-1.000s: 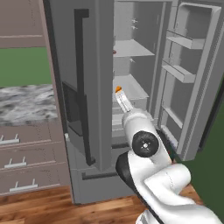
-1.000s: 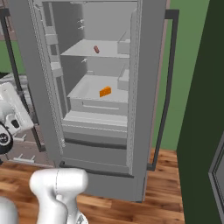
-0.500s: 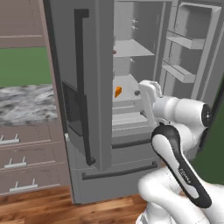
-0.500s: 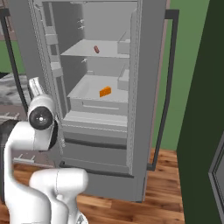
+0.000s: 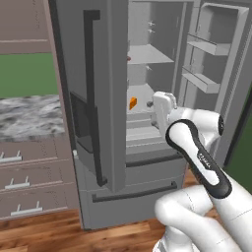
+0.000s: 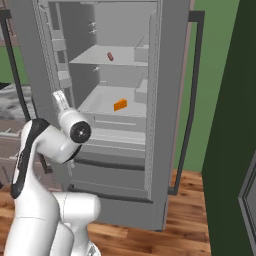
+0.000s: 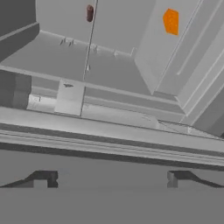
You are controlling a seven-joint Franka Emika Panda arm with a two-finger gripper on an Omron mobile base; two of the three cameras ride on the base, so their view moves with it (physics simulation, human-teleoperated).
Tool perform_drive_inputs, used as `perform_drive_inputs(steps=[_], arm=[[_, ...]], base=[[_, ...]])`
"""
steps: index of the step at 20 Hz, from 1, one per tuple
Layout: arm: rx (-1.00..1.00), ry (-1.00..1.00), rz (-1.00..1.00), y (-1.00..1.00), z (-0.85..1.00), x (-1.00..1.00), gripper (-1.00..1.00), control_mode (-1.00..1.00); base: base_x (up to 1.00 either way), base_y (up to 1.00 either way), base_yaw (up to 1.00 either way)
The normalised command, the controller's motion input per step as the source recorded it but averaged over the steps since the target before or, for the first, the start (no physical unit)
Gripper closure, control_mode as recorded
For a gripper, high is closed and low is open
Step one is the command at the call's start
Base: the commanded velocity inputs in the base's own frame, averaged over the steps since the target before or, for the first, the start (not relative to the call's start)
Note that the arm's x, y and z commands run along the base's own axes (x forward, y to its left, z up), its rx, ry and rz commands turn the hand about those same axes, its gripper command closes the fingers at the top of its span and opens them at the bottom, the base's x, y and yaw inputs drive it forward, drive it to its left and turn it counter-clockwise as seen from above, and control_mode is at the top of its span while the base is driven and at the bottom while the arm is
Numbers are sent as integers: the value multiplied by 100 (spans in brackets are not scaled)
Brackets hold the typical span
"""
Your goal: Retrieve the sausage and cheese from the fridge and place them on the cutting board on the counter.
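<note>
Hand view: our gripper (image 7: 109,178), jaws spread wide and empty, faces the open fridge (image 6: 172,75). We see the cheese (image 6: 120,105) on its lower shelf, nearer the hand; the sausage (image 6: 110,56) lies one shelf above, farther back.

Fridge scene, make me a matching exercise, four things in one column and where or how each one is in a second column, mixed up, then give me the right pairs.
Things:
1. sausage
2. cheese
3. counter
4. gripper

Places or states:
A. marbled top to the left of the fridge, over brown drawers
B. on the upper shelf inside the fridge
C. jaws apart, holding nothing, outside the fridge and facing into it
D. on the lower shelf, under the sausage's shelf

Right pairs: 1-B, 2-D, 3-A, 4-C
</note>
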Motion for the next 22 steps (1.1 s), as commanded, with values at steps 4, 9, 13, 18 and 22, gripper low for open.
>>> perform_drive_inputs(steps=[4, 9, 13, 18, 22], arm=[[0, 10, 0, -2, 0, 65, -100, -100], [0, 14, 4, -6, 0, 80, -100, -100], [0, 5, 15, -8, 0, 93, -100, -100], [0, 0, 18, -2, 0, 78, -100, -100], [2, -4, 16, 0, 0, 58, -100, -100]], base=[[0, 0, 0], [0, 0, 0], [0, 0, 0], [0, 0, 0], [0, 0, 0]])
